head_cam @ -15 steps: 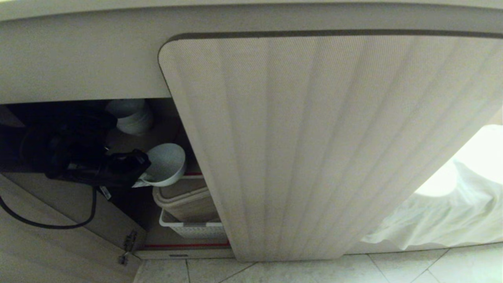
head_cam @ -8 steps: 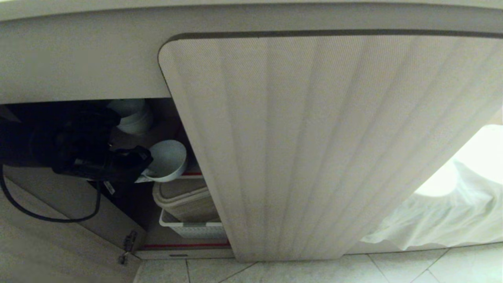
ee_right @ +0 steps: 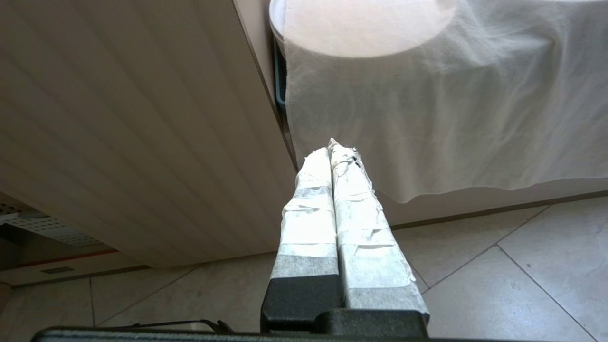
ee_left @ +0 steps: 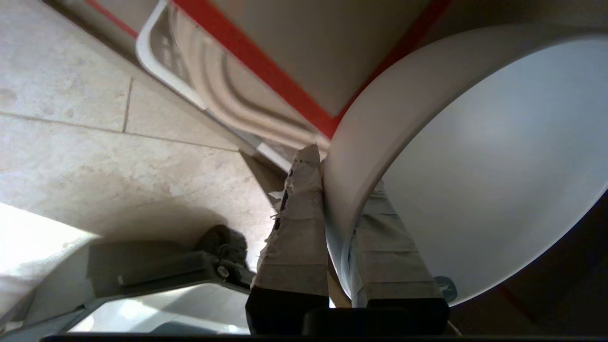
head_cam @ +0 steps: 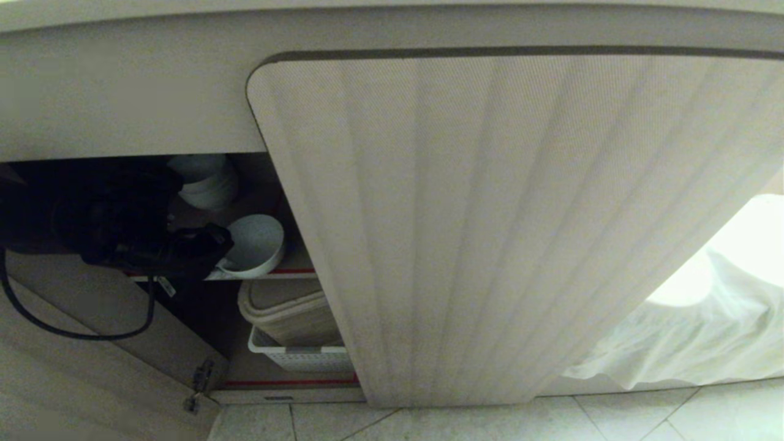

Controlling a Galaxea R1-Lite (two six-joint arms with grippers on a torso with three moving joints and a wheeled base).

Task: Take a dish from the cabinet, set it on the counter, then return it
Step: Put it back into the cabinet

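The dish (head_cam: 257, 245) sits tilted at the front edge of the red-edged upper shelf (head_cam: 294, 270) inside the cabinet (head_cam: 122, 92), at its open left bay; the left gripper (ee_left: 332, 166) is clamped on its rim, one taped finger outside the wall, the other inside; a stack of white bowls (head_cam: 205, 180) stands deeper on the same shelf, apart from the dish; below, beige tubs (head_cam: 288, 312) rest in a white basket (head_cam: 294, 356); the fluted door (head_cam: 502, 226) stands to the right; the right gripper (ee_right: 332, 149) hangs pressed closed and empty above the tiled floor (ee_right: 475, 266), near a white cloth (ee_right: 427, 118).
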